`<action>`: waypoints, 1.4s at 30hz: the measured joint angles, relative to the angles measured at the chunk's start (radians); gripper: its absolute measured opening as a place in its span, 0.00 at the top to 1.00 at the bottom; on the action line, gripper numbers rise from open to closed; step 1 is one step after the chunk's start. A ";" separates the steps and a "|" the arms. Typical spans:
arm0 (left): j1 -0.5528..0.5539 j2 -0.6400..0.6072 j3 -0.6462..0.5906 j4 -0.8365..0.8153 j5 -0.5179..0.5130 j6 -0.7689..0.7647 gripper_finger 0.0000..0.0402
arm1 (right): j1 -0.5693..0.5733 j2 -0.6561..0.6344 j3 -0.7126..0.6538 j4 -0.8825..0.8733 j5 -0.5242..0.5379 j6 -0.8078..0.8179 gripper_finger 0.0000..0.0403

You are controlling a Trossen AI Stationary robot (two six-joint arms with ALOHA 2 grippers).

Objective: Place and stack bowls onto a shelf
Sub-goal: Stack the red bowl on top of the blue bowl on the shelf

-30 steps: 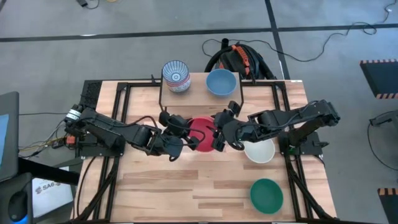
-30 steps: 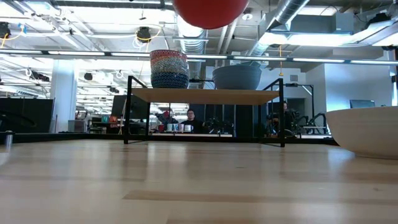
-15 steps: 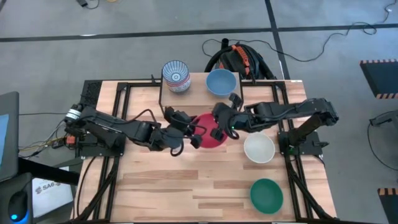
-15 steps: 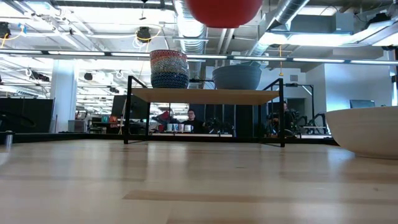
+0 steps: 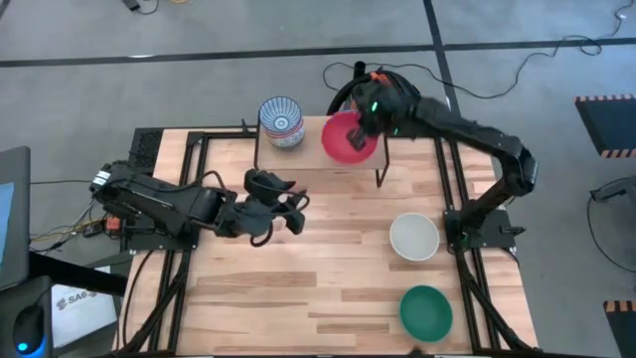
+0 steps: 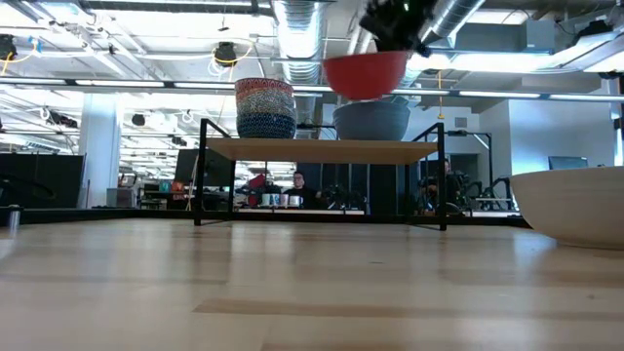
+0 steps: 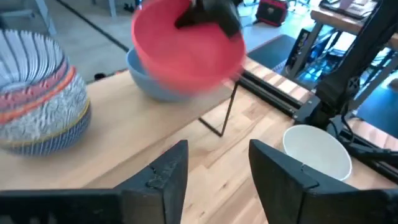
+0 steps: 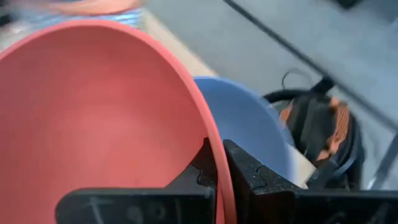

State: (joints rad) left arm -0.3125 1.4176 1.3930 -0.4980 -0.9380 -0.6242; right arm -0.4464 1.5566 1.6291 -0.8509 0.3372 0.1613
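Note:
A red bowl hangs over the light blue bowl that stands on the shelf at the table's far side. My right gripper is shut on it. A stack of patterned bowls stands on the shelf's left part. My left gripper stands open over the middle of the table with nothing between its fingers. A white bowl and a teal green bowl rest on the table at the right. My right gripper pinches the red bowl's rim, one finger inside the bowl and one outside. The fingers come from above, at the bowl's far right side. The bowl is lifted and opens upward, just above the light blue bowl. Whether the two touch cannot be told.
The shelf's thin black legs stand on the slatted tabletop. A black and orange bag lies on the floor behind the table. Bare wood lies between my left gripper and the near edge.
My left gripper has opened and let go of the red bowl. My right gripper has shut on the bowl's rim. It has carried the bowl toward the far edge, from the table's middle to above the light blue bowl.

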 joint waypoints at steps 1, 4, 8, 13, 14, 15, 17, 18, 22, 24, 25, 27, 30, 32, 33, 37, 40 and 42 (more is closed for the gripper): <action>-0.005 0.001 0.000 -0.016 -0.010 -0.023 0.62 | -0.046 0.000 0.000 0.005 -0.044 0.002 0.92; -0.016 0.008 0.000 -0.052 -0.038 -0.085 0.61 | -0.171 0.001 0.000 0.032 -0.186 0.011 0.92; -0.018 0.009 -0.001 -0.073 -0.062 -0.136 0.61 | -0.274 0.021 0.002 0.065 -0.311 0.017 0.92; -0.013 0.009 -0.001 -0.076 -0.083 -0.146 0.61 | -0.293 0.069 -0.001 0.052 -0.377 -0.003 0.92; -0.010 0.009 -0.001 -0.077 -0.081 -0.147 0.61 | -0.288 0.078 0.001 0.050 -0.379 -0.003 0.92; -0.006 0.009 -0.001 -0.076 -0.077 -0.148 0.61 | -0.286 0.087 0.002 0.045 -0.381 -0.003 0.91; -0.004 0.009 -0.001 -0.076 -0.074 -0.161 0.61 | -0.282 0.103 -0.001 0.033 -0.386 -0.005 0.88; -0.004 0.009 -0.001 -0.077 -0.075 -0.177 0.61 | -0.276 0.105 -0.001 0.035 -0.391 -0.004 0.86; -0.012 0.009 -0.001 -0.083 -0.080 -0.193 0.61 | -0.276 0.108 0.001 0.037 -0.393 -0.001 0.74; -0.017 0.009 -0.001 -0.088 -0.080 -0.199 0.61 | -0.277 0.109 0.000 0.032 -0.393 -0.001 0.66; -0.021 0.009 -0.001 -0.091 -0.081 -0.204 0.61 | -0.277 0.107 0.000 0.030 -0.393 0.000 0.62; -0.029 0.009 -0.001 -0.094 -0.081 -0.209 0.61 | -0.282 0.091 0.000 0.012 -0.393 0.007 0.54; -0.048 0.009 -0.001 -0.095 -0.092 -0.215 0.61 | -0.283 0.032 0.000 -0.006 -0.393 0.008 0.45; -0.064 0.009 -0.001 -0.096 -0.104 -0.223 0.61 | -0.283 -0.021 0.000 -0.019 -0.393 0.012 0.42; -0.072 0.009 -0.001 -0.097 -0.109 -0.223 0.61 | -0.283 -0.047 0.000 -0.027 -0.393 0.016 0.41; -0.093 0.009 -0.002 -0.097 -0.119 -0.207 0.61 | -0.282 -0.082 0.002 -0.021 -0.372 0.022 0.44; -0.094 0.009 -0.022 -0.097 -0.121 -0.181 0.61 | -0.282 -0.059 -0.026 0.004 -0.303 0.027 0.48; -0.094 0.010 -0.027 -0.102 -0.111 -0.196 0.61 | -0.292 -0.053 -0.056 0.021 -0.304 0.044 0.51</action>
State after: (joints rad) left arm -0.4068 1.4273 1.3663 -0.6000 -1.0487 -0.8200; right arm -0.7382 1.5034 1.5726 -0.8298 0.0329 0.2056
